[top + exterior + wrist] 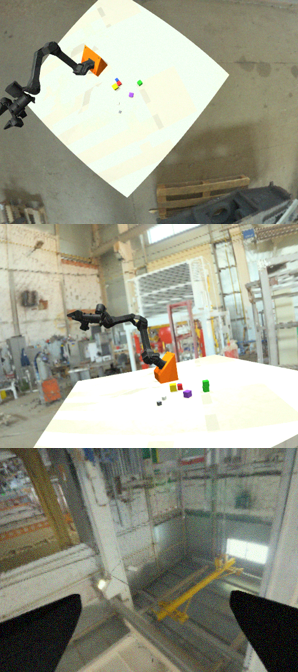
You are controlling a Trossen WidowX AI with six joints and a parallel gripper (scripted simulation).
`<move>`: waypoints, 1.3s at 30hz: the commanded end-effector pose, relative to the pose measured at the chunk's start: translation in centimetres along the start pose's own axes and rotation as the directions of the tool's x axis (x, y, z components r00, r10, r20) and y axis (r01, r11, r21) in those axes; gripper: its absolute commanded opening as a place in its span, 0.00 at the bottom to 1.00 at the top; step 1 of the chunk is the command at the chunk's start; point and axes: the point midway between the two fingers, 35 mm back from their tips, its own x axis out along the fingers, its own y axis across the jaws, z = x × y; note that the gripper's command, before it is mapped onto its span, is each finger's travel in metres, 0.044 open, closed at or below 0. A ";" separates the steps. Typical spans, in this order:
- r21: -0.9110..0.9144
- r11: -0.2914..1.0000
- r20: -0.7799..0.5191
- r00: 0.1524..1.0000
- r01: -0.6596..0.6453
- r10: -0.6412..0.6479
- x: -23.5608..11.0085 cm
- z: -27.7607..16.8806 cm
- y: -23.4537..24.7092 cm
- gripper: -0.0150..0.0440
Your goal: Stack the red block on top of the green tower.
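The red block point(119, 83) point(179, 386) lies on the white table point(170, 52) point(244, 392), touching a yellow block point(115, 86) point(172, 387) and a blue block point(116, 79). The green tower point(139, 82) point(205, 385), two blocks high, stands upright a short way to the right of it. My gripper point(5, 119) point(69, 315) point(156, 599) is open and empty. It is stretched out high in the air beyond the table's left edge, far from all the blocks. The wrist view shows only the hall's walls and beams between the two dark fingers.
A purple block point(131, 94) point(187, 393) lies in front of the tower. A small white block point(118, 103) point(163, 398) and a small grey block point(119, 111) point(159, 403) lie nearer the front. The arm's orange base point(94, 61) point(166, 371) stands behind the blocks. A wooden pallet point(202, 192) lies on the floor.
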 end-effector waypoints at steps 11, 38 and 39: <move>-0.265 0.738 0.535 0.732 0.620 -0.423 -5.6 18.6 -16.8 1.00; -0.273 -0.906 0.848 -0.364 0.324 -0.386 -47.4 27.7 -29.3 1.00; -0.282 -0.924 0.851 -0.378 0.258 -0.365 -48.6 27.6 -28.9 1.00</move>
